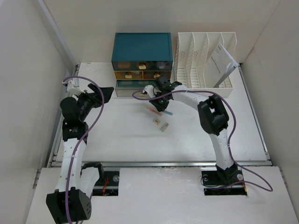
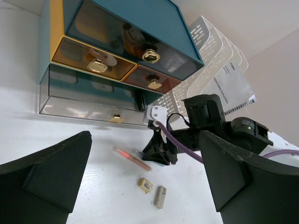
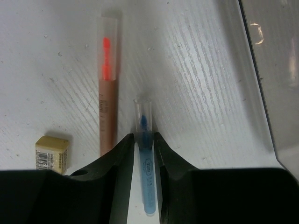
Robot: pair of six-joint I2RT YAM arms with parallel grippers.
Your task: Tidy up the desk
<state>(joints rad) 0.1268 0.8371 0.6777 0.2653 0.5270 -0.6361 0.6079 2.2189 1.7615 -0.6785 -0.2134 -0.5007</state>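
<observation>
The white desk [image 1: 121, 140] carries a few small items in its middle. My right gripper [image 3: 143, 137] is down at the desk surface, closing around a blue pen [image 3: 147, 158] with a clear cap; the pen's end shows as a blue sliver [image 1: 167, 112] in the top view. Just left of it lies an orange pen [image 3: 108, 112] with a clear cap. A yellow eraser [image 2: 145, 185] and a white eraser [image 2: 160, 196] rest nearer the arms. My left gripper [image 2: 145, 135] hangs open above the desk's left side, holding nothing.
A teal drawer box [image 1: 141, 46] stands at the back, its clear bottom drawer [image 2: 88, 100] pulled out close to the right gripper [image 1: 159, 100]. A white slotted file rack [image 1: 203, 60] with a paper in it stands at the back right. Walls enclose the desk.
</observation>
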